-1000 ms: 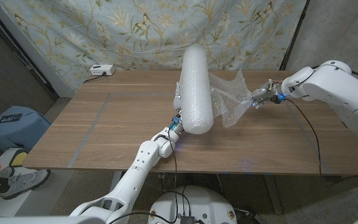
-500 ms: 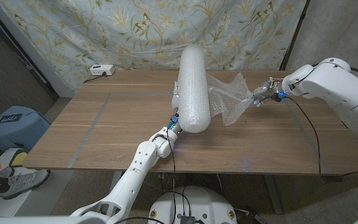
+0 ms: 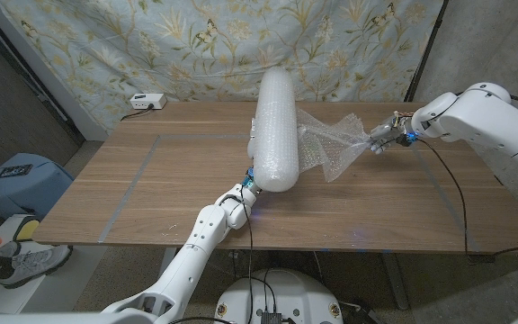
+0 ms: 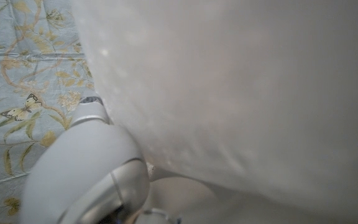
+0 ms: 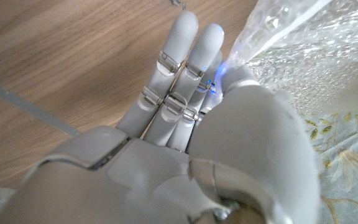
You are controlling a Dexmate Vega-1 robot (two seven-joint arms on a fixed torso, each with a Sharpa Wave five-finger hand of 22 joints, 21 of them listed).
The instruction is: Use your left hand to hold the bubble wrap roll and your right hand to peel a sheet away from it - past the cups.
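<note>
One roll (image 3: pixel 274 135) of bubble wrap, held up above mid-table, top end against the floral cloth (image 3: pixel 151 40) backdrop, lower end by the left hand (image 3: pixel 252 176). One sheet (image 3: pixel 331 148) peeled off the roll's right side, crumpled, stretched toward the right hand (image 3: pixel 380 138). Pinched at its gathered tip between thumb and fingers (image 5: pixel 185 68) of that hand; other fingers straight and close together over the table (image 3: pixel 133 189). Left hand mostly hidden behind the roll; pressed close against the wrap in the left wrist view, but cannot tell how the fingers lie. One white box (image 3: pixel 147 102) at the far left edge of the table. One blue bin (image 3: pixel 16 180) on the floor to the left. One shoe (image 3: pixel 25 261) at the lower left edge.
</note>
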